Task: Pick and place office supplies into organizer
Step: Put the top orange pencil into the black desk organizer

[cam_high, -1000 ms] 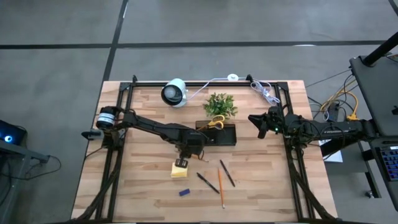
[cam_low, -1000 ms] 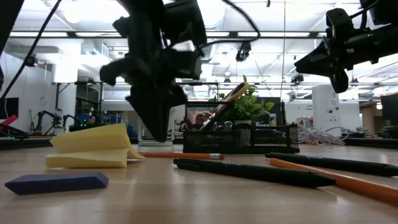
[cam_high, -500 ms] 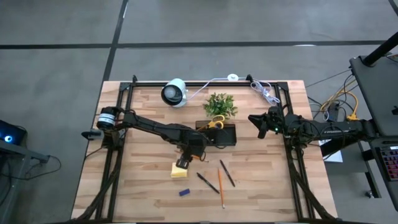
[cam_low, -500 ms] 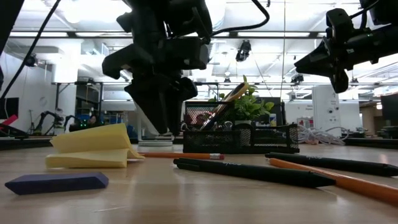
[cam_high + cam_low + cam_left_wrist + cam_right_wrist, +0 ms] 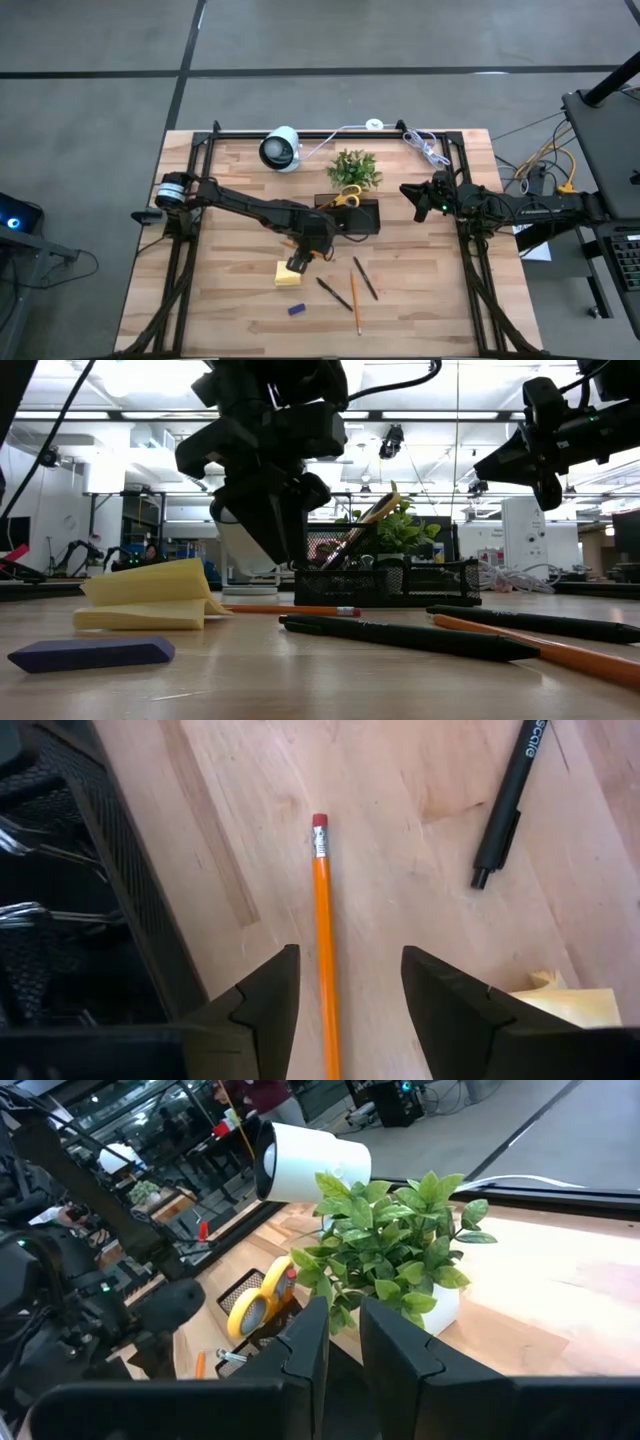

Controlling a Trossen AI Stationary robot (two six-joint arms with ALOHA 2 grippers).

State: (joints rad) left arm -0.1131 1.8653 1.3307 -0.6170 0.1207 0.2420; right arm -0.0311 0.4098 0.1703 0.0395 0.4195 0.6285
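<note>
Left arm reaching from the bench's left edge toward the middle, its gripper hovering above the wood just in front of the organizer. Fingers parted, holding nothing, straddling an orange pencil that lies flat on the bench between them. Pencil's long axis running at a slant to the organizer's mesh wall, eraser end pointing away from the gripper. Just beside the gripper, toward the front edge, a yellow sticky-note pad, top sheets curled up. Nearer the front edge, a small blue block lying flat.

Past the middle, toward the front edge: a dark pen, another orange pencil and a second dark pen, close together but apart. Pen nearest the pad lying on a diagonal; pencil's long axis running almost straight from back to front; second pen slanted, its far end toward the organizer.

Organizer at the bench's middle, long side parallel to the back edge, yellow-handled scissors standing in its left end, handles up and leaning. Behind it a green potted plant; near the back edge, a white round lamp.

Right gripper waiting in the air near the right edge, level with the organizer; fingers close together with a narrow gap, nothing held.
</note>
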